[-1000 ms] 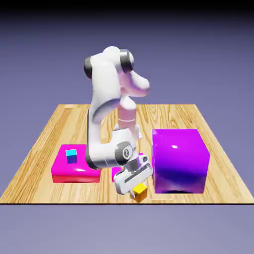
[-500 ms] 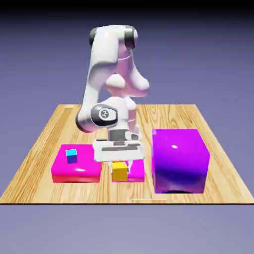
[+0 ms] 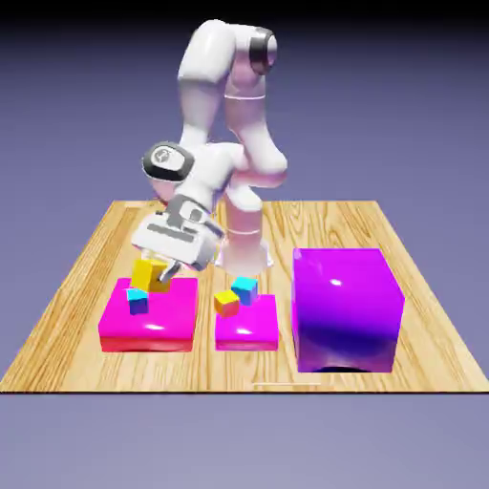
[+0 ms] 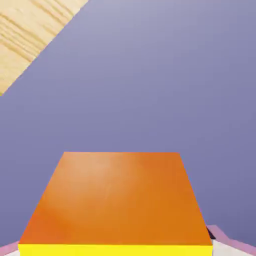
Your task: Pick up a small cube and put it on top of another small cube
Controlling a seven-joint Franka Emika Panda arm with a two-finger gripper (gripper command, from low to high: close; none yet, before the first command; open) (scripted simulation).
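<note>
The small cube, orange-yellow, hangs between the fingers of my gripper, which is shut on it. It is high in the air, nearer the exterior camera than the left pink block, and lines up in that view with a tiny cyan-topped blue cube that sits on that block. Whether the two cubes touch I cannot tell. In the hand view the held cube fills the lower half as a broad orange face with a yellow edge, and it hides most of both fingers.
A smaller pink block in the middle carries a yellow-topped cube and a cyan cube. A tall purple block stands at the exterior view's right. The wooden table ends close in front of the blocks.
The gripper has carried the orange-yellow cube up from the table's front edge and across to the exterior view's left, from the middle pink block to high in the air in front of the left pink block.
</note>
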